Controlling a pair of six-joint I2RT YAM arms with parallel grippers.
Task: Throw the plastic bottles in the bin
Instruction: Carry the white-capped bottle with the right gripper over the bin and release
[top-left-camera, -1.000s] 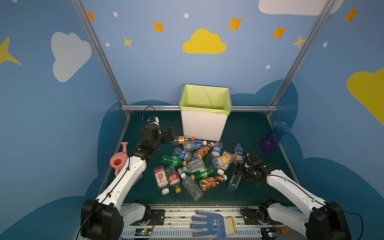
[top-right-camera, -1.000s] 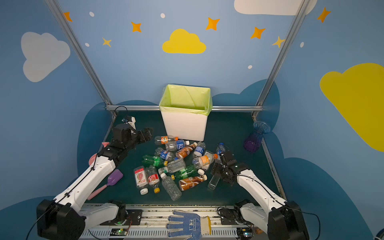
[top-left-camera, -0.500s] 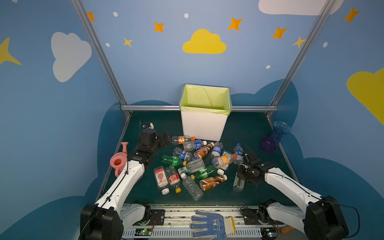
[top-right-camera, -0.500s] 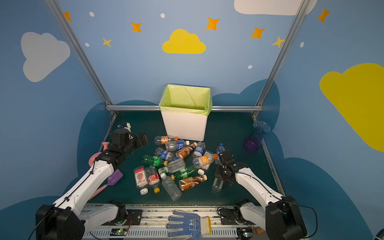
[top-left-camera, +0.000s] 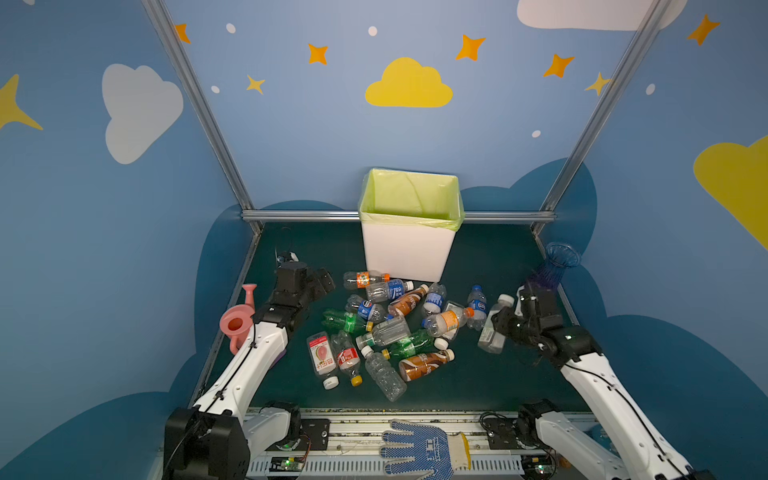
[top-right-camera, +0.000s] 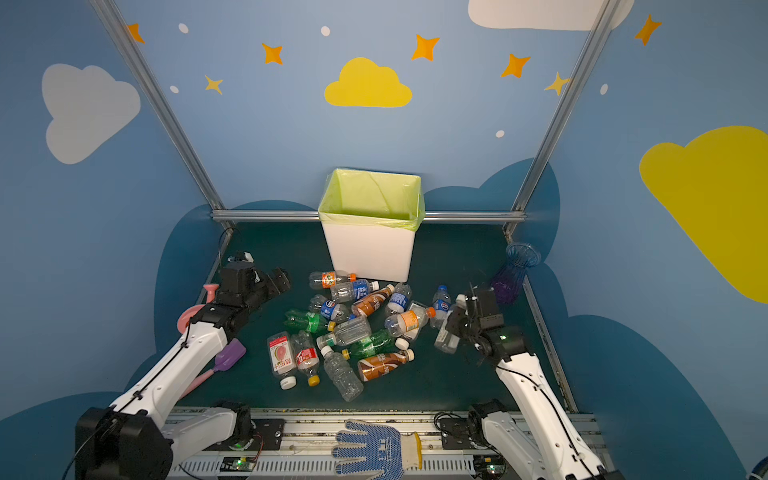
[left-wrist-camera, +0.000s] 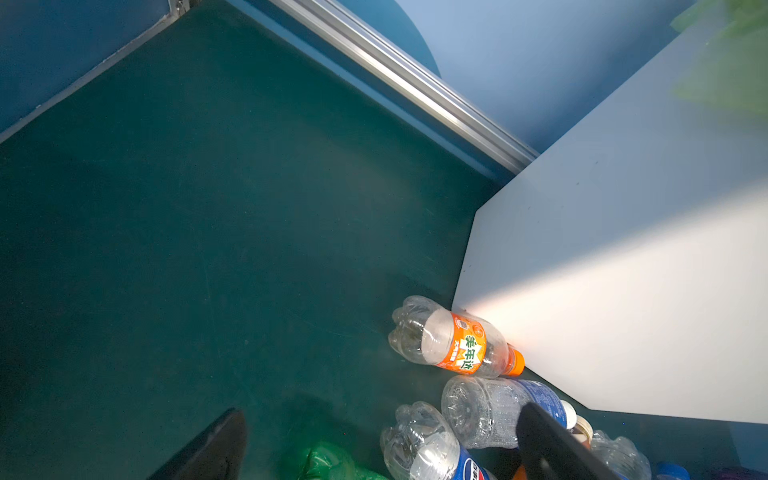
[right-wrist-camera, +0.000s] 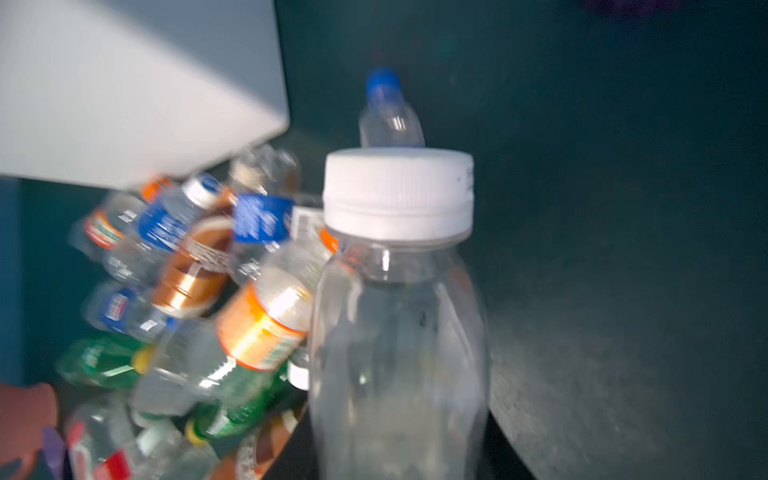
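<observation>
Some fourteen counted loose in the heap of small plastic drink bottles (top-left-camera: 390, 330), lying on the dark green surface (top-left-camera: 478, 382) in front of the tall white bin with the yellow-green liner (top-left-camera: 409, 253). Saw nothing but liner inside the bin, though could not see down to its floor. Judged the task barely started: one bottle in hand, every other one left to fetch.

Found the right gripper (top-left-camera: 498, 322) with fingers closed on a clear bottle with a white cap (right-wrist-camera: 399, 332), at the heap's right edge and well apart from the bin; could not tell whether lifted off the surface. Found the left gripper (top-left-camera: 322, 281) with fingers spread wide and empty, near the heap's far left corner.

Read "美年达" in green on the clear bottle with the orange label and orange cap (left-wrist-camera: 465, 347), lying with its cap against the bin's white wall. Made out a round Pepsi mark on the clear bottle with a blue label (left-wrist-camera: 471, 469) nearer the left fingers. Could not read the brown, pink or red labels, nor the print on the blue-dotted work glove (top-left-camera: 419, 451) at the near edge.
</observation>
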